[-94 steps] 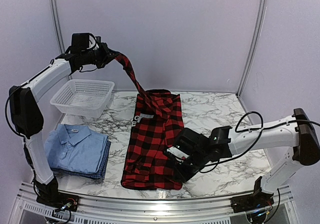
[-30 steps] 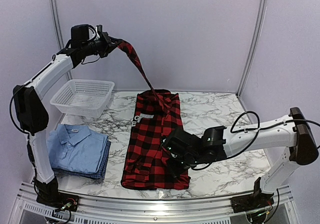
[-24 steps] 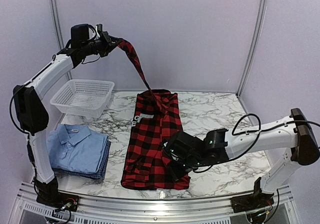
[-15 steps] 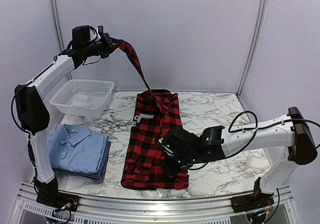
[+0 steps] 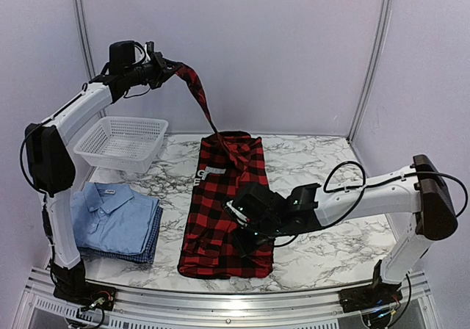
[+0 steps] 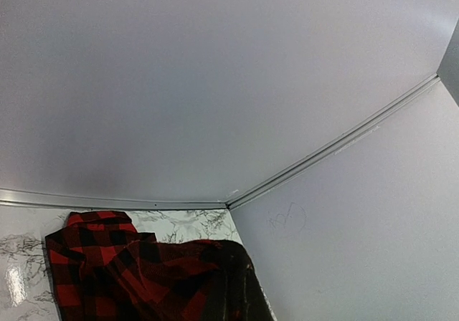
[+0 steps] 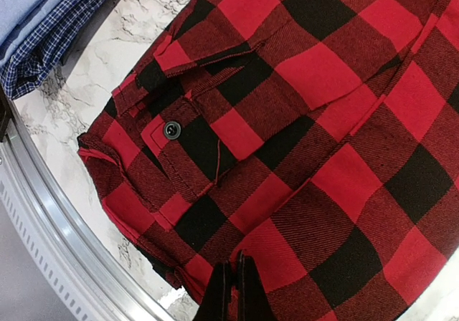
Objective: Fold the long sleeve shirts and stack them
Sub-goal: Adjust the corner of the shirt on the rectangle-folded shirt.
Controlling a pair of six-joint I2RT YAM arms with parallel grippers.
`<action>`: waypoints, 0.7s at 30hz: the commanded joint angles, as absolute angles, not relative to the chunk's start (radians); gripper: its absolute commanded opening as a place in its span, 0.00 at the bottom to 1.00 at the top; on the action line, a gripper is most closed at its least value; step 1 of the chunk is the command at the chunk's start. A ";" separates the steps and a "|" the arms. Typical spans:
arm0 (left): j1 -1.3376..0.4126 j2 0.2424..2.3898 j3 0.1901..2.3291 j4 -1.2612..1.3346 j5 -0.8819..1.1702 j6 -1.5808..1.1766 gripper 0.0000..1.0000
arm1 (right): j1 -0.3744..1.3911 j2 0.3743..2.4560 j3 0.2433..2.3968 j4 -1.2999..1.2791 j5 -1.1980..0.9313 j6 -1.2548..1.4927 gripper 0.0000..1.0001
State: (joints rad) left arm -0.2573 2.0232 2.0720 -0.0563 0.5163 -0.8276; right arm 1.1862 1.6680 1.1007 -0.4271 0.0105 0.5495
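Flannel shirt (image 5: 220,211) lies lengthwise, running near-to-far, one sleeve (image 5: 197,94) raised leftward.

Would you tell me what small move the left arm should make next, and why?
I'd probably lower the left gripper to lay the sleeve across the plaid shirt: it is pinched taut overhead, while the shut right gripper rests on the shirt's near end.

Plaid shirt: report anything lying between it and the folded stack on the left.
Nothing visible does. Only bare marble table separates the plaid shirt from the light blue shirt lying on the blue checked one. The white basket sits farther back, off that line.
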 commanded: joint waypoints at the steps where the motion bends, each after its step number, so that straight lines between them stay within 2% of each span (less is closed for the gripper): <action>1: -0.264 2.018 2.056 -0.014 0.540 -0.823 0.00 | 1.175 1.691 1.090 -0.381 -0.050 0.548 0.00; 13: -0.309 2.005 2.016 -0.014 0.590 -0.807 0.00 | 1.170 1.716 1.063 -0.326 -0.108 0.541 0.00; 19: -0.358 1.944 1.907 -0.014 0.657 -0.749 0.00 | 1.136 1.610 1.027 -0.312 -0.087 0.542 0.40; 21: -0.375 1.921 1.862 -0.014 0.678 -0.727 0.00 | 1.110 1.567 1.021 -0.326 -0.069 0.537 0.45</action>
State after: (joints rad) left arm -0.3431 2.0045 1.9247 -0.0418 0.6037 -0.7906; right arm 1.1580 1.6699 1.0290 -0.3386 -0.0940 0.5453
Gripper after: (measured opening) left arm 0.022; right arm 0.408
